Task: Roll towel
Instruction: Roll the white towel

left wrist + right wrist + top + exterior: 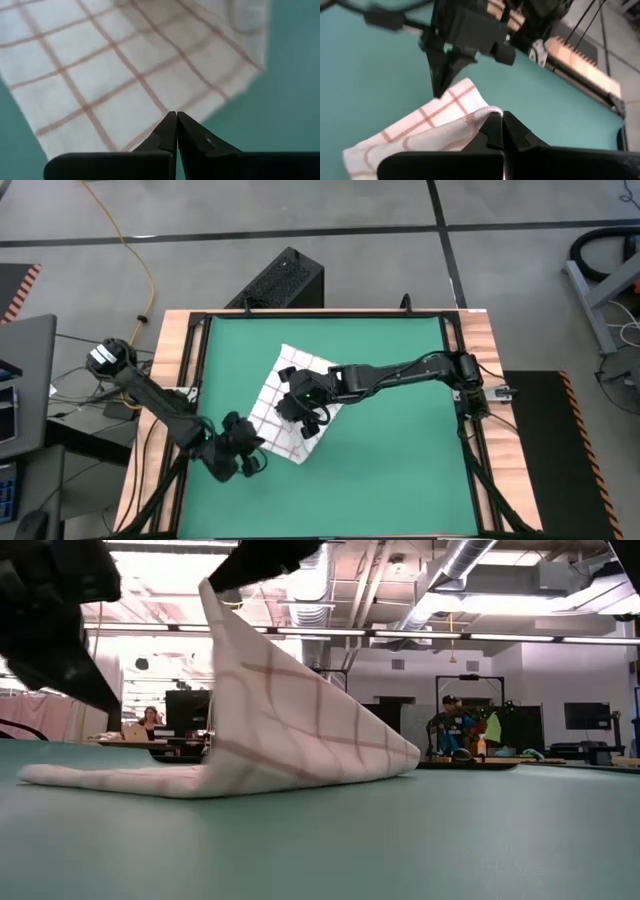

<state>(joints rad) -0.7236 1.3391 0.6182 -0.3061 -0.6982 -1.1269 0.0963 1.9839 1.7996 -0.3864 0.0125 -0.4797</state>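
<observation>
Pinching the towel [427,131] edge aloft, right end effector [502,116]; closed left end effector [176,116] hovers over its corner.

Towel [290,730] peaked on green mat [400,840]

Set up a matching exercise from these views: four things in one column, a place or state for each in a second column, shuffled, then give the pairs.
Things:
1. towel
2. right gripper
3. left gripper
4. green mat

Places or states:
A. shut, at the towel's near edge, nothing lifted
B. covers the tabletop under everything
C. shut on a raised edge of the cloth
D. partly lifted, one side peaked above the mat

Pairs: 1-D, 2-C, 3-A, 4-B
</observation>
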